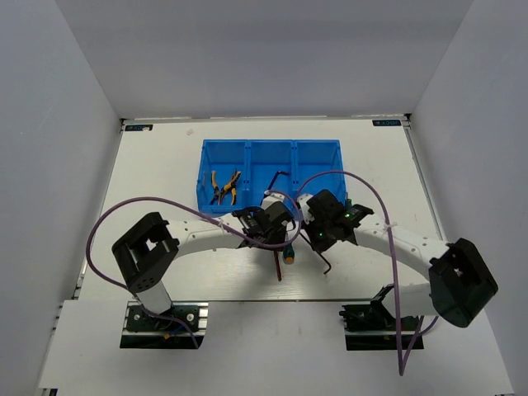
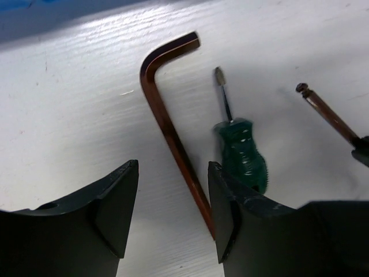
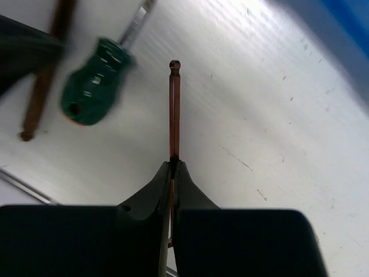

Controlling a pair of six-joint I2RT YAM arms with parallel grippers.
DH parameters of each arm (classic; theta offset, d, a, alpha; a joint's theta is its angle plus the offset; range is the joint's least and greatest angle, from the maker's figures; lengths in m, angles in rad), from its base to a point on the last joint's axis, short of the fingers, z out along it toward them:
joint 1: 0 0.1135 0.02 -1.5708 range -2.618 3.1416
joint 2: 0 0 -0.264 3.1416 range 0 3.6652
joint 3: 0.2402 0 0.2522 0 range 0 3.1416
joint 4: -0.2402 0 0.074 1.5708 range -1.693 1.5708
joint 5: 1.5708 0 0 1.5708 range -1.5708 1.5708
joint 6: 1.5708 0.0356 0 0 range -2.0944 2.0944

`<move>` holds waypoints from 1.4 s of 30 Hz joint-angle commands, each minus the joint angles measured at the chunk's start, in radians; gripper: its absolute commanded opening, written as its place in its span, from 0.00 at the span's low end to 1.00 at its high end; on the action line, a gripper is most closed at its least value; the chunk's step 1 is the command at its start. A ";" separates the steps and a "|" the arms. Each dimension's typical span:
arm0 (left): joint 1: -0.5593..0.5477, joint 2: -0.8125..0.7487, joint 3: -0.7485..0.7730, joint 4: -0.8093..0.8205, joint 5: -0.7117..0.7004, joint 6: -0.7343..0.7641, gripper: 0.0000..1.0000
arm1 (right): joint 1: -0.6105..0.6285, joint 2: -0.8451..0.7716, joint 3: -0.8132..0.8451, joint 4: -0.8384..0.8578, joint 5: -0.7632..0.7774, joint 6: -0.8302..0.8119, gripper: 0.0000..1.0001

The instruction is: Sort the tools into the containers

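Spread wide, the left claw (image 2: 173, 167) grips nothing and sits low over the white table (image 2: 69, 115), just on the near side of the blue bin (image 1: 223, 148). Right between its fingers (image 2: 118, 202) lies the copper-brown hex key (image 2: 167, 121), flat on the table. Its long leg runs close along one finger and its short leg bends off at the end nearer the bin. I can't make out any contact.

Step out a touch and there's the stubby screwdriver (image 2: 242, 153), green handle, lying beside that key with its blade pointing toward the bin.

One more step along the bin's near wall and we reach the right claw (image 3: 174, 167), fingers pinched tight on the ball-tipped hex key (image 3: 174, 109). The straight leg pokes out from the fingertips. Whether that key is off the table, I can't tell.

From above, both claws crowd together near the bin's front wall, in front of its middle and right compartments.

Now into the bin: the yellow-handled pliers (image 1: 224, 188) lie in the left compartment, and a third hex key (image 1: 280, 176), dark and bent, shows in the middle one.
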 commanded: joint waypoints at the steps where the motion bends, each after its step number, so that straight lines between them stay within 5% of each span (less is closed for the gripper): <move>1: -0.004 -0.012 0.034 0.020 -0.018 0.006 0.62 | -0.012 -0.058 0.102 -0.060 -0.075 -0.029 0.00; 11: -0.004 -0.111 -0.010 0.000 -0.038 -0.046 0.62 | -0.049 0.083 0.379 -0.006 -0.170 -0.029 0.00; 22: -0.004 -0.236 -0.091 -0.019 -0.058 -0.108 0.61 | -0.089 0.498 0.807 0.091 -0.052 0.084 0.00; 29: -0.004 -0.161 -0.053 0.000 -0.056 -0.117 0.61 | -0.093 0.627 0.892 0.155 0.026 0.023 0.00; 30: -0.004 -0.147 -0.042 0.000 -0.056 -0.117 0.61 | -0.098 0.635 0.890 0.154 0.023 0.017 0.22; 33: -0.004 -0.101 -0.032 0.031 -0.047 -0.117 0.60 | -0.118 0.609 0.876 0.132 -0.043 0.029 0.43; 42: -0.004 0.024 0.051 0.040 -0.049 -0.117 0.52 | -0.277 0.399 0.870 -0.066 -0.171 0.143 0.40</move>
